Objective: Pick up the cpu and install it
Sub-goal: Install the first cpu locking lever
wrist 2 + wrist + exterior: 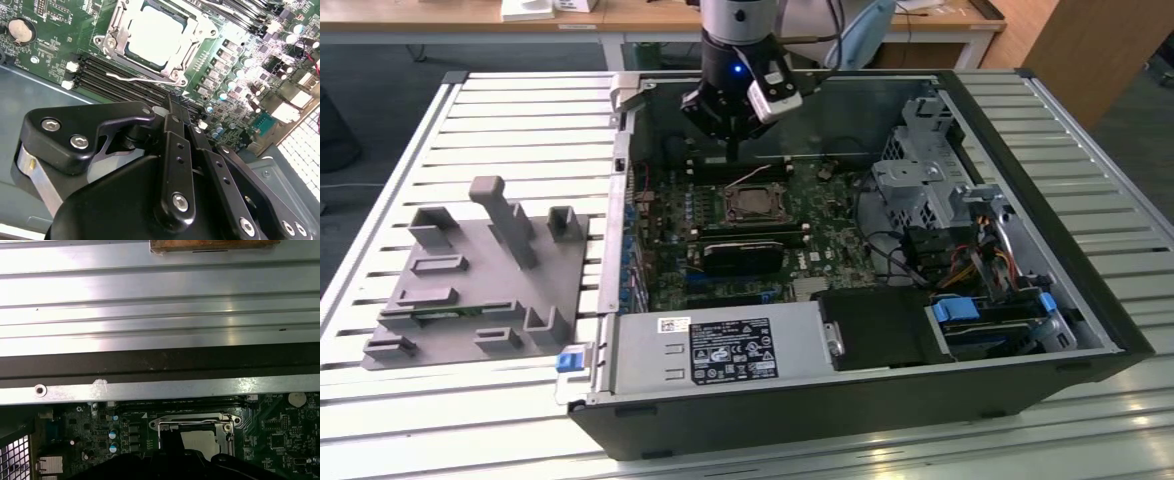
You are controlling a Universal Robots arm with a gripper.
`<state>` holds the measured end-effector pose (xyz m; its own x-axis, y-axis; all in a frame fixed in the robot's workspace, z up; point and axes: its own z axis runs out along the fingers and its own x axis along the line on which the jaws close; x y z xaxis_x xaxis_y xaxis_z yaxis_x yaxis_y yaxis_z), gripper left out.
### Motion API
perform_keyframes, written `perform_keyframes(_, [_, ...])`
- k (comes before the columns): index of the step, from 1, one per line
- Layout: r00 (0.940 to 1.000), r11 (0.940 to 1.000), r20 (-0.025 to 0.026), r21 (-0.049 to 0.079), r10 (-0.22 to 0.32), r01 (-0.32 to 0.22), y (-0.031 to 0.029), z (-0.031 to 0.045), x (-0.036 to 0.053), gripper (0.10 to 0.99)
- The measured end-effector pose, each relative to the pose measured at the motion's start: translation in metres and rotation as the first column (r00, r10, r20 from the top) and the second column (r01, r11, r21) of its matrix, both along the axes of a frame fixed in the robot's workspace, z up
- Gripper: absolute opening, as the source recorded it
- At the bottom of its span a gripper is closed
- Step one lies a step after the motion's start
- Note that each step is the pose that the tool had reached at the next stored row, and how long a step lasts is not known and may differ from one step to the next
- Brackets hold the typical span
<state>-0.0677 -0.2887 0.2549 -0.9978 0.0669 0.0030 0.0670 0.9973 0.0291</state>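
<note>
Gripper (731,150) fingers (172,150) are seen pressed together, holding nothing, above the open case (1067,250). One cpu (750,204) is seated in the motherboard socket (120,30), just below and in front of the fingertips; it is seen in both wrist views (202,439). One grey fixture (480,280) is placed beside the case on the slatted metal table (520,120), with desks (654,25) behind.

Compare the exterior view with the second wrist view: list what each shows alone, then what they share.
Exterior view alone: the grey plastic holder on the slatted table, the power supply, and the drive cage.
Second wrist view alone: a coin battery on the board.
Shared: the cpu seated in its socket, and the end effector beside it.
</note>
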Motion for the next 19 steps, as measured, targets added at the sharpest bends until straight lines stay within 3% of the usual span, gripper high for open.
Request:
perform_keyframes(15, [1.0000,1.0000,0.0000,0.002,0.000,0.000,0.0000,-0.0021,0.0010,0.106])
perform_keyframes(16, [1.0000,1.0000,0.0000,0.006,0.000,0.000,0.0000,-0.0022,0.0011,0.106])
perform_keyframes(19, [1.0000,0.9993,0.0000,0.037,0.000,0.000,-0.0004,-0.0026,0.0011,0.106])
